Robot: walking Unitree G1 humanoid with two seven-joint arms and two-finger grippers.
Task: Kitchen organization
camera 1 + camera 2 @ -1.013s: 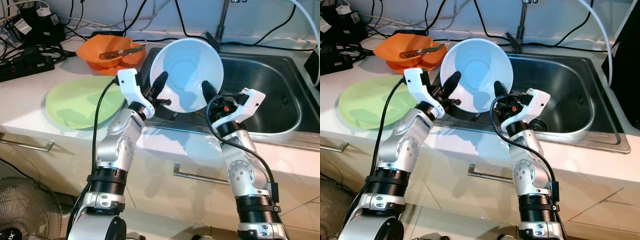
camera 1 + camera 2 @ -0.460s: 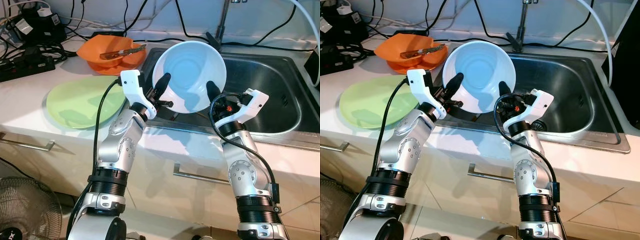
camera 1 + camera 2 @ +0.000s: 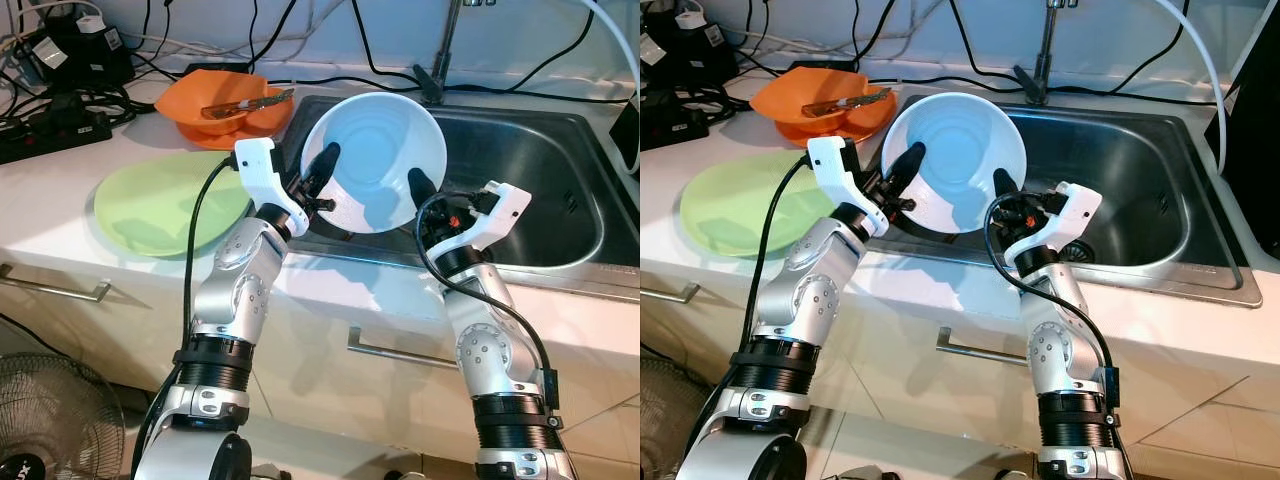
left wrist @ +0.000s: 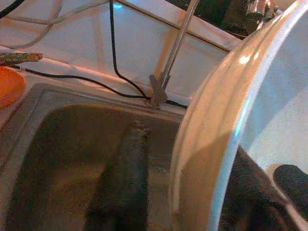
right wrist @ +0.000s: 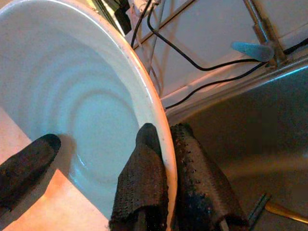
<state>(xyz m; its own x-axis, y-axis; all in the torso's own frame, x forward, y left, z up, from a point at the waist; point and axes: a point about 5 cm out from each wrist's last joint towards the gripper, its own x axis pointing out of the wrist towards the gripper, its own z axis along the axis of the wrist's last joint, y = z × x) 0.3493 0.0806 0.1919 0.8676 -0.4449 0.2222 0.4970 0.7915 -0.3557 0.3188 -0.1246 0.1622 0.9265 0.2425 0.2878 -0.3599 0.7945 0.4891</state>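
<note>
Right now I have the white bowl [image 3: 375, 160] tilted in mid-frame above the sink's [image 3: 540, 190] left edge, my left gripper [image 3: 318, 180] open around its rim and right gripper [image 5: 161, 159] pinching it. I'd keep both grippers even and lower it slowly, since uneven motion could twist it loose.

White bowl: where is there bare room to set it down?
The steel sink basin right of the white bowl looks mostly bare. Leftward it is crowded: green plate, orange bowl, and cables.
</note>
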